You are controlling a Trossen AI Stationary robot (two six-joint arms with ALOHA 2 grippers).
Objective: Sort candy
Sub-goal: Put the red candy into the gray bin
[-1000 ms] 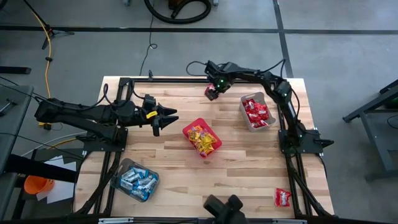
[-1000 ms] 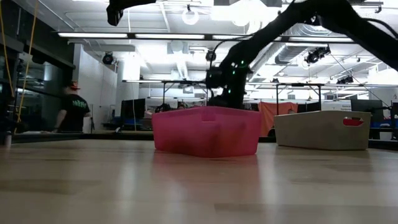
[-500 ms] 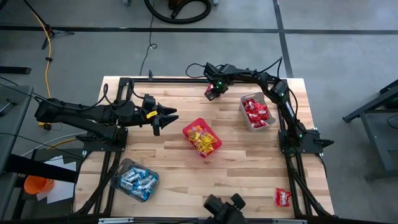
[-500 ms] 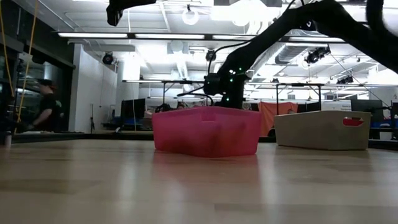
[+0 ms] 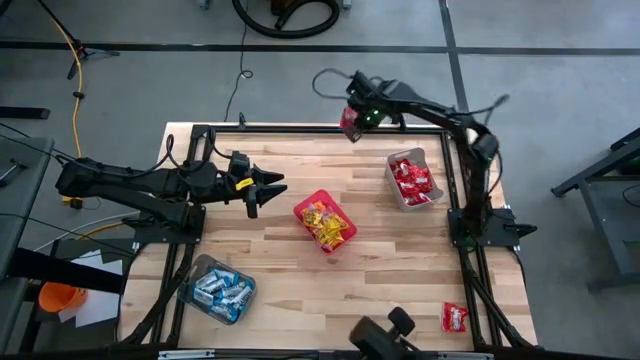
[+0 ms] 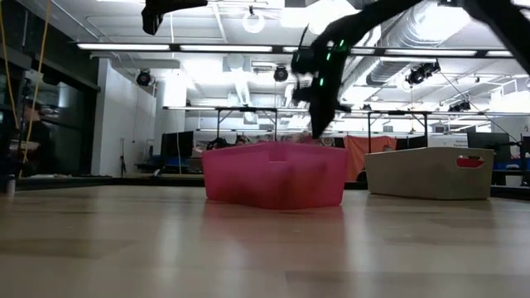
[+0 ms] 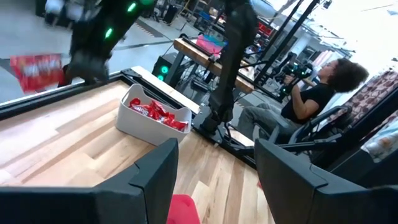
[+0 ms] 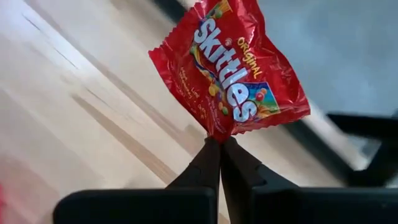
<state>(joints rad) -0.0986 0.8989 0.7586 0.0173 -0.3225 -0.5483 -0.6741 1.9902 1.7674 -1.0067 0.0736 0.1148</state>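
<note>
Left gripper [image 5: 262, 190], fingers part open, hovers left of the red bin [image 5: 325, 222]. At the far table edge, right gripper [image 8: 219, 144] pinches a shiny red candy packet [image 8: 230, 67] lettered "Skittles Original".

Overhead looks straight down, low looks level across the table [image 5: 400, 260]; both share the red bin [image 5: 324, 222].

red packet [image 8: 231, 68] | reads "Skittles ORIGINAL"
</note>
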